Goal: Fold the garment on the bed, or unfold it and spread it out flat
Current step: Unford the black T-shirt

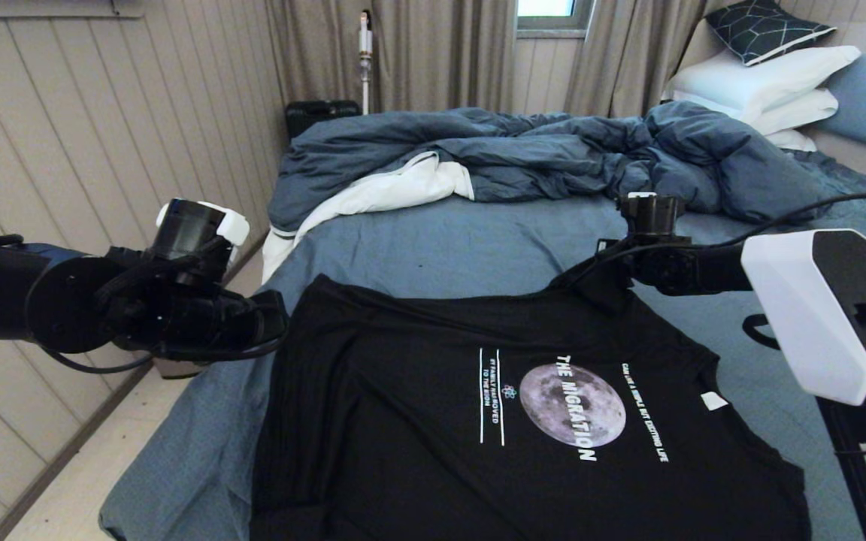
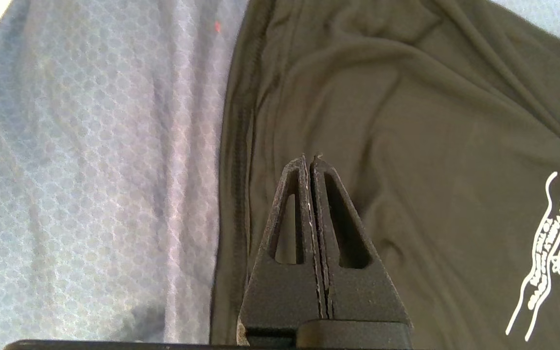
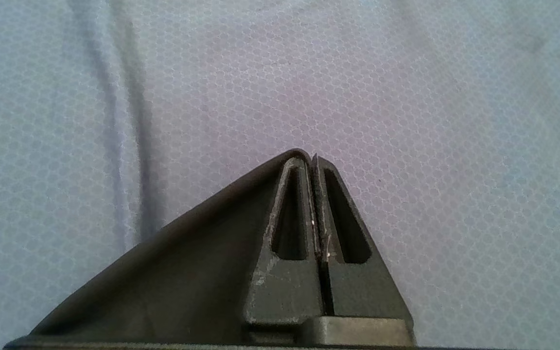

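Observation:
The garment [image 1: 418, 421], a black T-shirt with a grey moon print and white lettering, lies print-up across the near part of the bed [image 1: 440, 240]. My right gripper [image 1: 591, 282] is at the shirt's far edge and holds a peak of the cloth a little above the sheet. In the right wrist view its jaws [image 3: 311, 156] are closed on a fold of the black garment [image 3: 163, 272], which drapes over one finger. My left gripper [image 1: 277, 319] hovers at the shirt's left edge. There its jaws [image 2: 310, 159] are shut with nothing between them, above the garment [image 2: 406, 121] near the hem.
A rumpled dark blue duvet [image 1: 553, 150] with white lining fills the far half of the bed. White pillows [image 1: 764, 83] are stacked at the far right. A panelled wall and a strip of floor [image 1: 80, 481] run along the bed's left side.

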`<state>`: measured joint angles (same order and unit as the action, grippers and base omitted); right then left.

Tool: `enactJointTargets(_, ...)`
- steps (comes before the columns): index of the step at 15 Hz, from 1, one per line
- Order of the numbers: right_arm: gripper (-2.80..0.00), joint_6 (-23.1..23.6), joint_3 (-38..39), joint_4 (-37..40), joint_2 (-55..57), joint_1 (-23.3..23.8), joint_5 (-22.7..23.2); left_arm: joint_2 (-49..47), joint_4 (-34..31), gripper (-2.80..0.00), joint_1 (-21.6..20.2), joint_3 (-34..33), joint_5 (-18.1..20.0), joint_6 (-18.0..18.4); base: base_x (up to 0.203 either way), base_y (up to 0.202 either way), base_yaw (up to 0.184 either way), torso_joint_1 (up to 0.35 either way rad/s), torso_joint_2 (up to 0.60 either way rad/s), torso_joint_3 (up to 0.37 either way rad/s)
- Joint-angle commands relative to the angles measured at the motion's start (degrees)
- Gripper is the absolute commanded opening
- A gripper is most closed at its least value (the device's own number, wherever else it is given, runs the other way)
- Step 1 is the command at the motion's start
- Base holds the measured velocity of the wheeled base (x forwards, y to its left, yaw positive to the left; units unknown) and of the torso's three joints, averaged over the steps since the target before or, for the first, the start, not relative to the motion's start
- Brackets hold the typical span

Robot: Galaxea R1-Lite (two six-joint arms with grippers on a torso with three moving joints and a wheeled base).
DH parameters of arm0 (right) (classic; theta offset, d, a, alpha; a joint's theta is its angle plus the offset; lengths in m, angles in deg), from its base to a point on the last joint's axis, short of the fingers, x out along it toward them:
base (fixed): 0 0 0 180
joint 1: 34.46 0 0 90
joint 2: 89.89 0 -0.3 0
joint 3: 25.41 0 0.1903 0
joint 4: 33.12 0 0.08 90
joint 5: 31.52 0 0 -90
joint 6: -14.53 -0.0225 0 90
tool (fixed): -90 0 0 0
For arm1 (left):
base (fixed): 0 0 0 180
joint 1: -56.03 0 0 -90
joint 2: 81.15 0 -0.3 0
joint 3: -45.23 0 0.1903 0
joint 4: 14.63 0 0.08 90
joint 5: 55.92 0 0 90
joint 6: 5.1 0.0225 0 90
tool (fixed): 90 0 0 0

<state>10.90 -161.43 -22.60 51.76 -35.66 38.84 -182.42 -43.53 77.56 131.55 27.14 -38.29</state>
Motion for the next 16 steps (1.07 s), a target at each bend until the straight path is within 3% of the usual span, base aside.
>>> enactJointTargets(1,0.00,0.3,-0.1,-0.1,-0.6,-0.1,0.2,0.4,0.0,-2.80,0.0,-0.1,0.0,-0.2,0.000,0.000,0.000,0.000,0.00,0.000)
enactJointTargets(8,0.00,-0.9,1.1,0.5,-4.1,-0.2,0.3,1.8,0.0,-2.80,0.0,-0.3,-0.1,-0.4,0.000,0.000,0.000,0.000,0.00,0.000)
enactJointTargets(11,0.00,-5.7,5.6,12.6,-8.3,-1.9,1.6,2.1,0.0,-2.80,0.0,-0.5,-0.1,-0.6,0.000,0.000,0.000,0.000,0.00,0.000)
enactJointTargets(12,-1.55,-7.0,7.2,15.6,-9.5,-2.2,3.0,2.2,0.0,-2.80,0.0,-0.6,-0.1,-0.6,0.000,0.000,0.000,0.000,0.00,0.000)
enactJointTargets(13,-2.80,-7.3,7.8,18.6,-10.3,-2.2,5.0,2.3,0.0,-2.80,0.0,-0.7,-0.1,-0.6,0.000,0.000,0.000,0.000,0.00,0.000)
enactJointTargets(16,-2.80,-7.5,5.8,24.3,-9.2,-2.0,7.2,2.3,0.0,-2.80,0.0,-0.9,0.0,-0.6,0.000,0.000,0.000,0.000,0.00,0.000)
